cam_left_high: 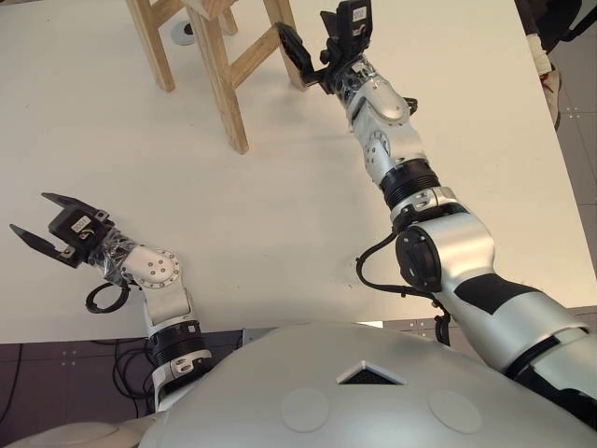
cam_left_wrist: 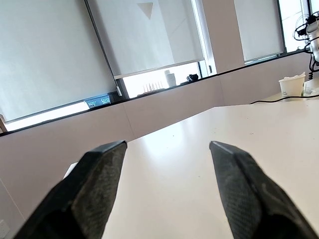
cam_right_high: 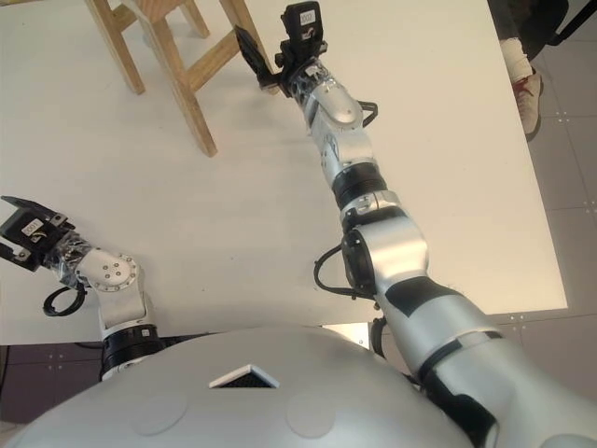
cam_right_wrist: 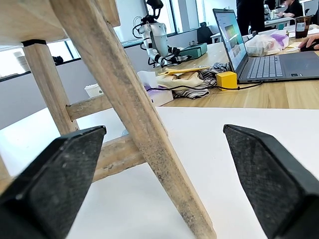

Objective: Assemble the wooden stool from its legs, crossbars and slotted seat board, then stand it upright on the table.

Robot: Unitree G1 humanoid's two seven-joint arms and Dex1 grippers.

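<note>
Wooden stool [cam_left_high: 224, 84] stood upright on legs at far side of white table [cam_left_high: 280, 215]. Right gripper [cam_right_wrist: 163, 132] sat low by stool, jaws spread wide, gripping nothing; slanted leg [cam_right_wrist: 124, 89] seen between them, contact unclear. Left gripper [cam_left_high: 28, 213] hung at near left table edge, well apart from stool, jaws part open, empty.

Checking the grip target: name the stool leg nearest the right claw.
The rightmost leg, just in front of the open right claw; the front leg and left leg stand farther to the left.
</note>
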